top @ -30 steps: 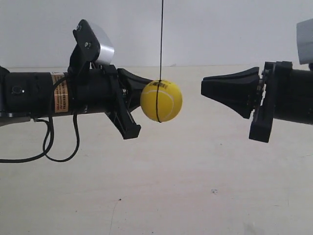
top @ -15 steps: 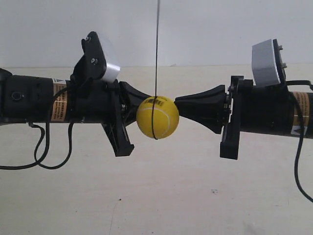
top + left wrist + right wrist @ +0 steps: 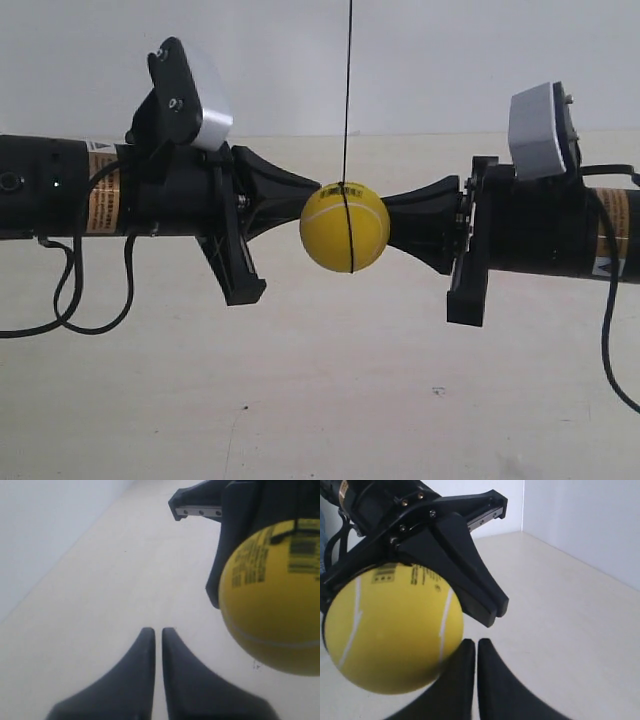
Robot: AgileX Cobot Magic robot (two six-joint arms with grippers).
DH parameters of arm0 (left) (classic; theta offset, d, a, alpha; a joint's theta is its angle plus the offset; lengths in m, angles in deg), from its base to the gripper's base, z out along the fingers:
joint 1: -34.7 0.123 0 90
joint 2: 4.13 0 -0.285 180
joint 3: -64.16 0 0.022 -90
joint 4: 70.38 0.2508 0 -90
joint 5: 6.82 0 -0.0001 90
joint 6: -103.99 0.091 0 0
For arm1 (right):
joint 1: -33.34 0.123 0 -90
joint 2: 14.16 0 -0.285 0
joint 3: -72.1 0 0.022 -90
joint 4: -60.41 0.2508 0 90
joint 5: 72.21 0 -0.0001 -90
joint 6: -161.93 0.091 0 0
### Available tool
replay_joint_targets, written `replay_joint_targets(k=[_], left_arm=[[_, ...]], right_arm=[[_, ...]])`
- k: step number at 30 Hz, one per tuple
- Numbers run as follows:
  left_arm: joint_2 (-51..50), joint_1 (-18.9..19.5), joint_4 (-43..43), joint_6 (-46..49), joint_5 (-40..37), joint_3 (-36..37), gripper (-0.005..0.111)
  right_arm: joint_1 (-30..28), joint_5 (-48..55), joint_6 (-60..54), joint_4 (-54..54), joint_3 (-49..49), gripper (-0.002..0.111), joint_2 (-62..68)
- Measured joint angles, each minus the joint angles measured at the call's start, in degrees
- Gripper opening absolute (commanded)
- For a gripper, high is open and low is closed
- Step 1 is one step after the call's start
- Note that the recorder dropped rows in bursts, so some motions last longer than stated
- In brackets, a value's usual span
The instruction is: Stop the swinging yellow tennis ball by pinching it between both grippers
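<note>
The yellow tennis ball [image 3: 345, 227] hangs on a thin dark string [image 3: 348, 90] between two black cone grippers. The gripper at the exterior view's left [image 3: 312, 188] meets the ball's upper left side. The gripper at the exterior view's right [image 3: 392, 215] meets its opposite side. In the left wrist view my gripper [image 3: 158, 630] is shut, and the ball [image 3: 272, 605] sits off to one side of its tips, apart from them. In the right wrist view my gripper [image 3: 476, 641] is shut, with the ball [image 3: 390, 630] against the side of one finger. Neither gripper has the ball inside its jaws.
A pale tabletop [image 3: 330, 400] lies below, with a white wall [image 3: 420, 60] behind. Black cables [image 3: 70, 300] loop under the arm at the exterior view's left, and another [image 3: 610, 330] hangs from the arm at its right. Grey camera modules [image 3: 205, 100] [image 3: 540, 130] top both wrists.
The arm at the exterior view's right moved in to the ball. The arm at its left then moved only a little, and the ball shifted right and slightly up between the two tips.
</note>
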Motion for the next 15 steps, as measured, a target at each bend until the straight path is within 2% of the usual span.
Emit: replay_joint_targets(k=[6,15], left_arm=[[0.90,0.40,4.27,-1.95,-5.01,0.00,0.005],[3.34,4.45,6.90,-4.89,-2.11,0.00,0.005]], right_arm=[[0.00,2.65,-2.80,0.00,-0.03,0.000,0.00],[0.00,3.30,-3.28,0.21,-0.84,0.000,0.00]])
